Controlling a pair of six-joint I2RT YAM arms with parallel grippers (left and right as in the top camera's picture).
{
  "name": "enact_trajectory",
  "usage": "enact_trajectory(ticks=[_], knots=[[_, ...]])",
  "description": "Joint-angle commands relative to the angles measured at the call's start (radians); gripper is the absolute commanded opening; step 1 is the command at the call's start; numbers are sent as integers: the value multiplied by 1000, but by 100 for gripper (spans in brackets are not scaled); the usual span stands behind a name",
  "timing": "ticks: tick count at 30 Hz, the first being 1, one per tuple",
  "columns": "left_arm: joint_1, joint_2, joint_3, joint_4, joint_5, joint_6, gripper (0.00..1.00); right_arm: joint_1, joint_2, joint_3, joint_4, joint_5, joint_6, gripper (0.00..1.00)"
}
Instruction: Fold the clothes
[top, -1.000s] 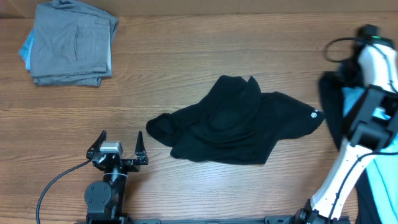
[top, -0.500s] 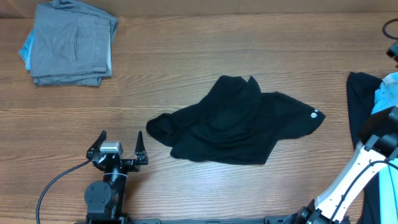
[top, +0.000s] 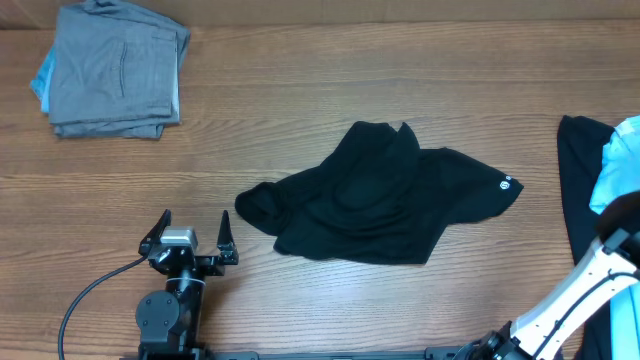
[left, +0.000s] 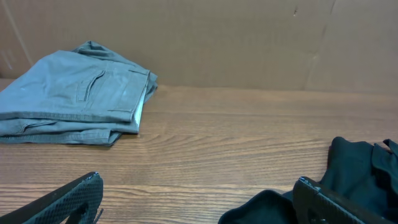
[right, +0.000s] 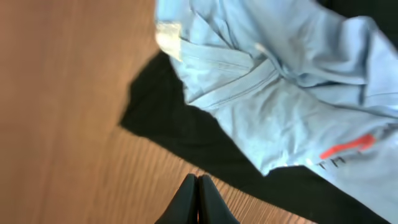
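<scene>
one black shirt (top: 385, 195), one grey stack (top: 115, 70), left claw (top: 194, 218) spread, right claw (right: 198, 182) clenched empty

Left arm (top: 168, 312): black housings throughout, with a round joint casing low down. Left gripper (top: 193, 218): two black pointed fingers (top: 226, 232) either side of a small silver-grey block (top: 178, 238); the finger surface is finely textured in the wrist view. Thin black cable (top: 90, 287) attached near the wrist. Right arm (top: 575, 290): glossy white tubular link with black joint sections. Right gripper (right: 198, 180): black, smooth, tapering to points.
</scene>
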Motion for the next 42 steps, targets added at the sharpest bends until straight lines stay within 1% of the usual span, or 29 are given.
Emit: enact_trajectory(ticks=[1,5,10,11,12,13,14,15,16,17,18,19,20,25,27,31,33,36,42], knots=[[8,-9,-3,-2,-3,18,100,28,-234,-38,0,3,-11,4],[8,-9,-3,-2,-3,18,100,16,-406,-201,1,124,12,4],[8,-9,-3,-2,-3,18,100,-33,-601,-473,1,151,94,5],[8,-9,-3,-2,-3,18,100,-49,-633,-530,1,173,127,9],[8,-9,-3,-2,-3,18,100,-65,-657,-580,2,195,163,25],[8,-9,-3,-2,-3,18,100,-86,-680,-635,8,213,200,51],[8,-9,-3,-2,-3,18,100,-108,-697,-689,18,212,210,60],[8,-9,-3,-2,-3,18,100,-125,-706,-731,30,204,210,62],[8,-9,-3,-2,-3,18,100,-147,-710,-783,47,187,209,56],[8,-9,-3,-2,-3,18,100,-163,-710,-819,58,174,209,43],[8,-9,-3,-2,-3,18,100,-181,-710,-867,80,158,209,25],[8,-9,-3,-2,-3,18,100,-199,-710,-916,109,151,209,12],[8,-9,-3,-2,-3,18,100,-217,-710,-965,142,151,210,4],[8,-9,-3,-2,-3,18,100,-295,-710,-1189,304,144,275,4],[8,-9,-3,-2,-3,18,100,-318,-710,-1284,389,132,279,4],[8,-9,-3,-2,-3,18,100,-320,-700,-1406,529,129,280,4],[8,-9,-3,-2,-3,18,100,-317,-689,-1449,585,125,283,4],[8,-9,-3,-2,-3,18,100,-317,-666,-1491,644,122,327,4],[8,-9,-3,-2,-3,18,100,-317,-597,-1504,702,134,381,4]])
